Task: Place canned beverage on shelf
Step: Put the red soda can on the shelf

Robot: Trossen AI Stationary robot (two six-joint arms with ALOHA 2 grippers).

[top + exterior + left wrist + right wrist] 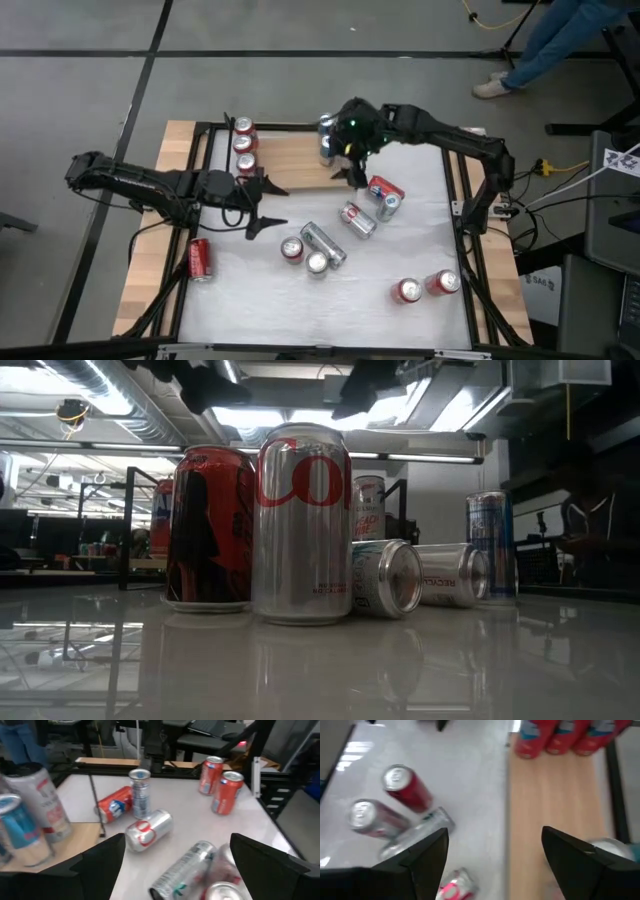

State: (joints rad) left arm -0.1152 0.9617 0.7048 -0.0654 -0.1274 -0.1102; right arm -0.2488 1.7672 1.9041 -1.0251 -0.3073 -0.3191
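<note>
White tabletop (400, 250) stretched in front of me, boxed in by black frame rails, with a pale wooden strip outside the left rail and one red can (200, 259) lying just inside that rail. At the far end sat the shelf (295, 160), a light wooden board with its long axis running across the table, thin black rails along its edges. Three cans (243, 146) stood upright in a row at its left end, and blue and silver cans (327, 139) stood upright near its right end; the board between them was bare. My right claw (350, 158) hung over the shelf's near edge, just beside those blue cans, fingers spread and gripping nothing. My left claw (262, 205) hovered above the table just in front of the shelf's left part, fingers also spread and empty. Loose cans crowded the middle of the table: some on their sides with their long axes pointing different ways, some upright. Two more red cans (425, 287) sat near the front right corner, well apart from the rest.
</note>
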